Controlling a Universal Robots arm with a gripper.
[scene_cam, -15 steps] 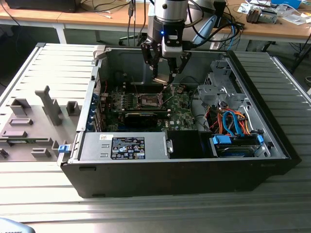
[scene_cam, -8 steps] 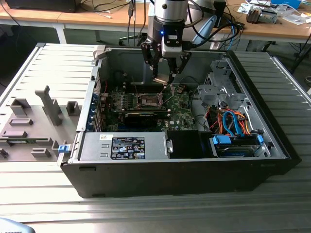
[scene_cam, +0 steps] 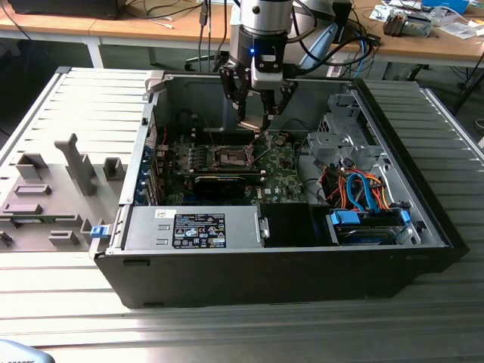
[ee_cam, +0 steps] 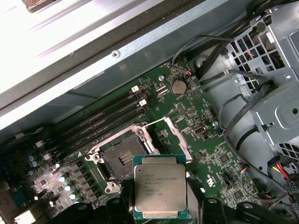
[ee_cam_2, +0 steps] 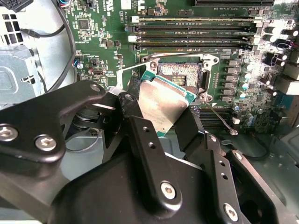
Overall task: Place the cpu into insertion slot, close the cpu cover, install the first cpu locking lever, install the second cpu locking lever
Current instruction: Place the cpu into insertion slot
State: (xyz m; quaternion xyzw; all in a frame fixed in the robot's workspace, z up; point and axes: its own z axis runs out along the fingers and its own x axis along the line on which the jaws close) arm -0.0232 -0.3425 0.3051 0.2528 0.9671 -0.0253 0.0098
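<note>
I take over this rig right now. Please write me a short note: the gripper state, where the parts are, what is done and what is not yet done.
The gripper has its jaws shut on the cpu, held above the board close to the slot, not in it.
The slot is bare. The cover is swung open beside it.
One lever stands loose next to the slot.
Done: the cpu is gripped and over the board.
Left: seat the cpu, close the cover, lock both levers.
</note>
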